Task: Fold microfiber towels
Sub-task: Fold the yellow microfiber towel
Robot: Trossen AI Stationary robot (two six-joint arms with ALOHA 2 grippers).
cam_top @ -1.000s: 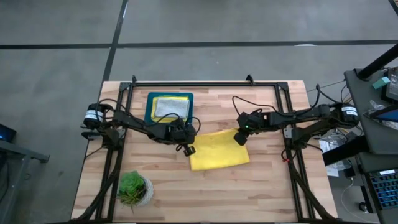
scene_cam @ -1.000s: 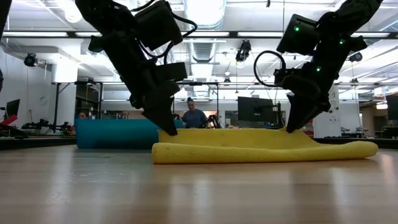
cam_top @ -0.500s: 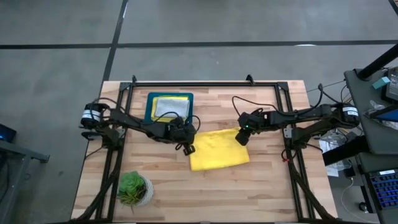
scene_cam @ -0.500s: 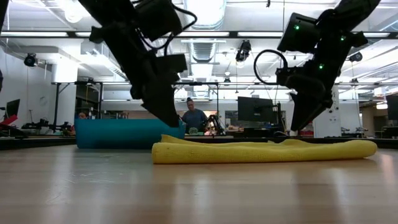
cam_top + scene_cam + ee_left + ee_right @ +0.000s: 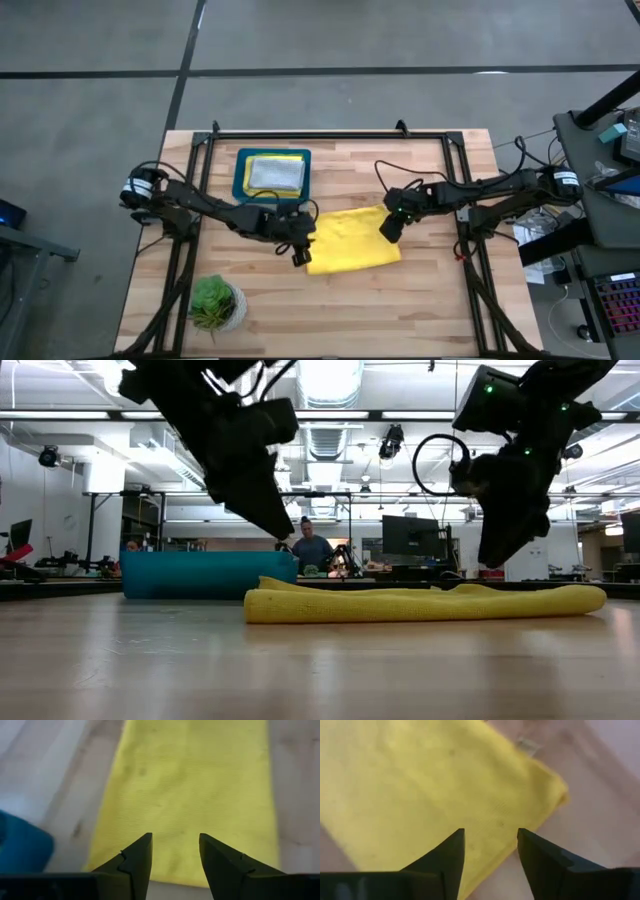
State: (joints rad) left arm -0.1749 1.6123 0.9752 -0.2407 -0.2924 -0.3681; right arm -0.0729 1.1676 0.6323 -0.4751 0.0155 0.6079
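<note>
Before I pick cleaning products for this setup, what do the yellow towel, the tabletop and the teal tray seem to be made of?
Yellow towel: soft woven cloth, matte; a fine ribbed weave shows in the wrist views, probably microfiber.
Tabletop: light wood planks with visible grain and seams, slightly glossy in the low view.
Teal tray: smooth, evenly coloured, rounded corners; likely plastic, though I cannot be sure.

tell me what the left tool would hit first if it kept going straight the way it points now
Most likely the yellow towel. The left tool stands open just above it, and the cloth fills the view past its tips, with nothing between. How far off the cloth lies is hard to judge.
</note>
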